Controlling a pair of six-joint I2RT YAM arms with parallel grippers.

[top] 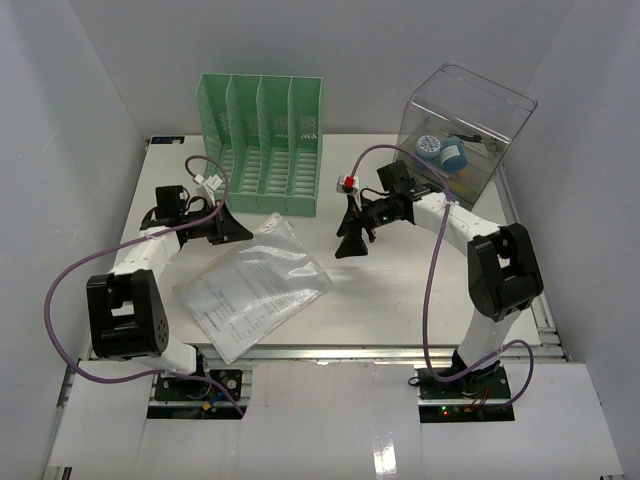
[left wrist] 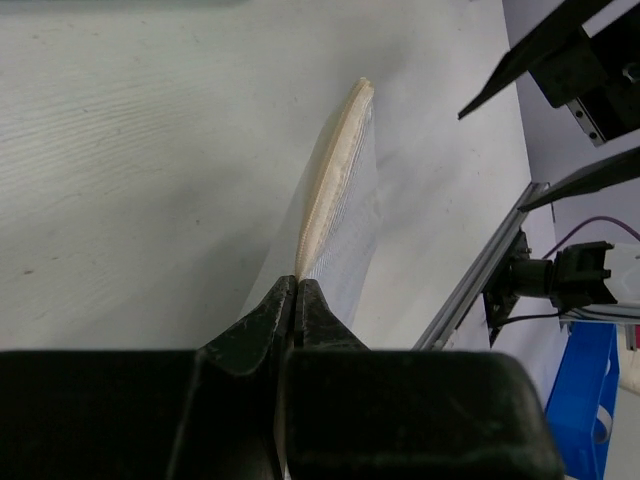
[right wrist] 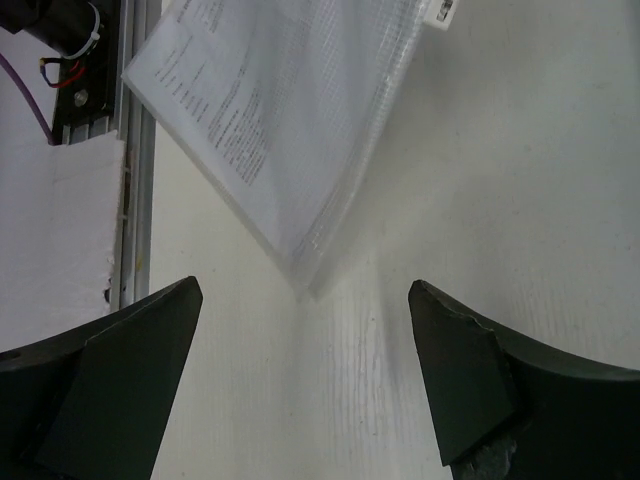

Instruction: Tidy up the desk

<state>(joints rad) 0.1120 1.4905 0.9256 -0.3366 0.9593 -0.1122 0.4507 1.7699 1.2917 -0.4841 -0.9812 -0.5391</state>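
Observation:
The desk (top: 400,300) is a white tabletop with a silver rail (top: 350,352) at its near edge. A clear document sleeve (top: 252,283) with printed sheets lies on it left of centre, its far edge lifted. My left gripper (top: 236,231) is shut on that far edge; in the left wrist view the jaws (left wrist: 297,285) pinch the sleeve (left wrist: 340,190), seen edge-on above the desk (left wrist: 120,150). My right gripper (top: 350,238) is open and empty, pointing mostly sideways toward the sleeve, just right of it. In the right wrist view (right wrist: 305,292) the sleeve's corner (right wrist: 280,120) lies just beyond the fingertips.
A green file organizer (top: 262,145) with several slots stands at the back, left of centre. A clear plastic box (top: 460,130) holding blue and white items stands at the back right. White walls close in the desk on three sides.

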